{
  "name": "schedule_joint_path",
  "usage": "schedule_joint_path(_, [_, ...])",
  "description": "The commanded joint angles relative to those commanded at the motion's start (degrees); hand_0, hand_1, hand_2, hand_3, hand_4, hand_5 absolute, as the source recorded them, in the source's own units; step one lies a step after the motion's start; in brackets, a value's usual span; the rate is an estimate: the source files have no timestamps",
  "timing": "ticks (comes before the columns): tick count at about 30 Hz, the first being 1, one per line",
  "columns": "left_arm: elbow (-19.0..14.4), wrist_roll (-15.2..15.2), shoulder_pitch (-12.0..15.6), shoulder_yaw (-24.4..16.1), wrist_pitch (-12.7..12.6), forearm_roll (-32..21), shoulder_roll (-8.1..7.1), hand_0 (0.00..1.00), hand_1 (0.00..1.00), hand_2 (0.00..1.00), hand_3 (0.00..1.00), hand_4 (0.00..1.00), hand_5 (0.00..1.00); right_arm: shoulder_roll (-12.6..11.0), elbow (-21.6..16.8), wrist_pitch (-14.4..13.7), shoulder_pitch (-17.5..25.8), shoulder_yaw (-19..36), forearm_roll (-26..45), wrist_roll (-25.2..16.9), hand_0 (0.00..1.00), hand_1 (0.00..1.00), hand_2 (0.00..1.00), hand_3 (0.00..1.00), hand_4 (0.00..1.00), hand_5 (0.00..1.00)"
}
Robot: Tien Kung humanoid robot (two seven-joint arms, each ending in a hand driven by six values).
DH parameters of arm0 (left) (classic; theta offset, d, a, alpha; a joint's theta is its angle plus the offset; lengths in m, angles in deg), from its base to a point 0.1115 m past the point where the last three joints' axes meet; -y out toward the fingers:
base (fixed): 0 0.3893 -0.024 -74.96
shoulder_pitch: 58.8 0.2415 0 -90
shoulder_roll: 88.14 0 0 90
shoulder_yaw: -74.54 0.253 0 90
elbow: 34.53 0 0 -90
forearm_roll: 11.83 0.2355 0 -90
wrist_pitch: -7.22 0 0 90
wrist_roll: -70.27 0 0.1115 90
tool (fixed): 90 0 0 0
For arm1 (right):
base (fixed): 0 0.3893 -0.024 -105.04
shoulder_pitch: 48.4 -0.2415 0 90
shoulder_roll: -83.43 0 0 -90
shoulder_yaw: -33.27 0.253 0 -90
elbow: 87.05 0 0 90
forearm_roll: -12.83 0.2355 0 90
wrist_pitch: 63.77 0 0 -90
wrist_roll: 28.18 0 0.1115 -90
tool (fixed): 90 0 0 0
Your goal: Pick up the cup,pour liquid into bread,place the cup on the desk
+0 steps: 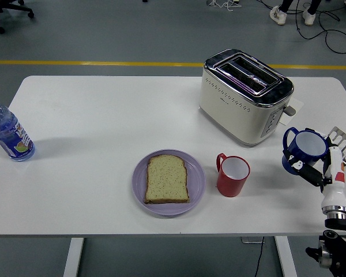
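A blue cup [303, 150] with a white inside stands upright low over the table's right side, its handle to the left. My right hand [311, 171] comes up from the lower right corner with its black fingers [304, 168] wrapped round the cup's near side. Whether the cup rests on the table I cannot tell. A slice of bread [167, 179] lies on a purple plate [197, 183] near the front middle. A red cup [233, 175] stands just right of the plate, empty as far as I see.
A cream and chrome toaster [245, 95] stands at the back right, close behind the blue cup. A plastic water bottle [9, 134] with a blue cap is at the left edge. A pale slotted object [341, 138] lies by the right edge.
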Motion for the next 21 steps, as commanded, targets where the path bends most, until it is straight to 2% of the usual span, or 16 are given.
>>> schedule_joint_path(11, [0.01,0.03,0.03,0.25,0.01,-0.21,0.05,0.642,0.649,0.661,0.561,0.329,0.839,1.04,5.34,-1.01,-1.63,-4.68,4.68,-0.3,0.428,0.388,0.545,0.561,0.642,0.002])
schedule_joint_path(21, [-0.01,0.02,-0.08,0.29,0.02,-0.2,0.03,0.64,0.649,0.663,0.56,0.329,0.84,1.68,8.61,-1.23,-2.94,-7.06,6.02,-0.3,0.478,0.398,0.547,0.564,0.661,0.002])
